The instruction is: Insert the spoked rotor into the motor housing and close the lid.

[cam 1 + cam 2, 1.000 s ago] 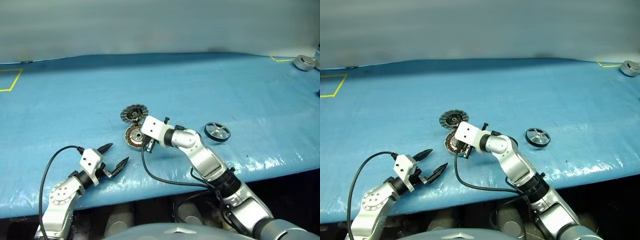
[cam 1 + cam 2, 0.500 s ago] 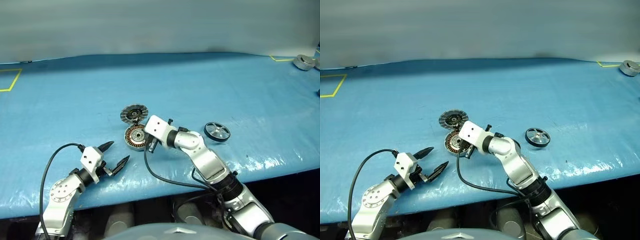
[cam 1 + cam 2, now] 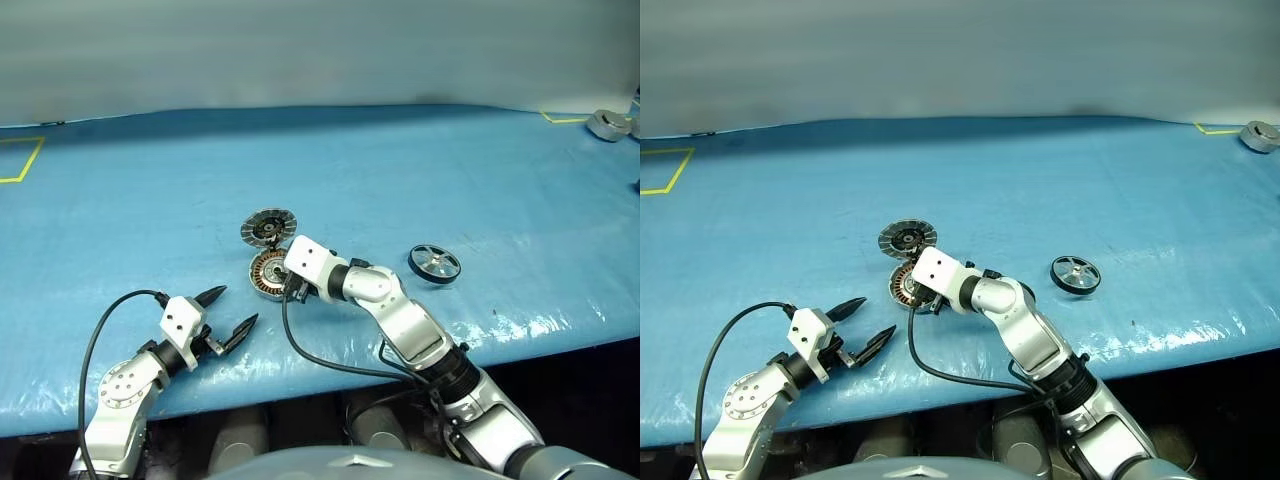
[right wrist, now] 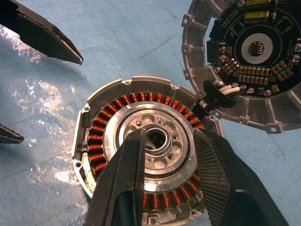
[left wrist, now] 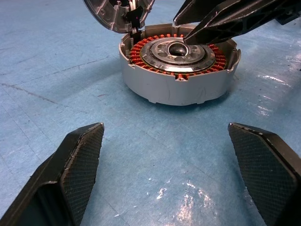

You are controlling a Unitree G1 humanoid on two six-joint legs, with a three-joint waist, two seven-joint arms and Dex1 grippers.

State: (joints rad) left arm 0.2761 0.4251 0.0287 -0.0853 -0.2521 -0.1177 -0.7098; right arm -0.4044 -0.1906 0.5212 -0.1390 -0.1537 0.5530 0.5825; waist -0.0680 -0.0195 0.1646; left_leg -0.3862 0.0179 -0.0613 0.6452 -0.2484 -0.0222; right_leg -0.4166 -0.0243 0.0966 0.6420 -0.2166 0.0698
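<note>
- The motor housing (image 3: 268,272) sits on the blue table cover (image 3: 420,170), with its copper windings and silver centre facing up.
- Its lid (image 3: 269,226) is swung open on the hinge, lying just behind the housing, with its circuit side showing in the right wrist view.
- The spoked rotor (image 3: 434,263) lies flat on the cover, well to the right of the housing and apart from both arms, in the same spot as a second ago.
- The right gripper (image 4: 167,155) hangs right over the housing's centre, its two black fingers (image 4: 127,183) either side of the hub hole.
- A second ago this gripper was shut; now its fingers stand a little apart, with nothing between them.
- The white wrist block has barely shifted over that second. It sits slightly more over the housing than before.
- From the left wrist view, the right gripper's fingertips point down at the silver centre, very near it; whether they touch it cannot be told.
- The left gripper (image 5: 169,155) rests low over the cover, near the front edge, aimed at the housing from the side.
- Its fingers are spread wide and empty, as they were a second ago.
- A grey round part (image 3: 610,124) lies at the far right corner by the yellow tape.
</note>
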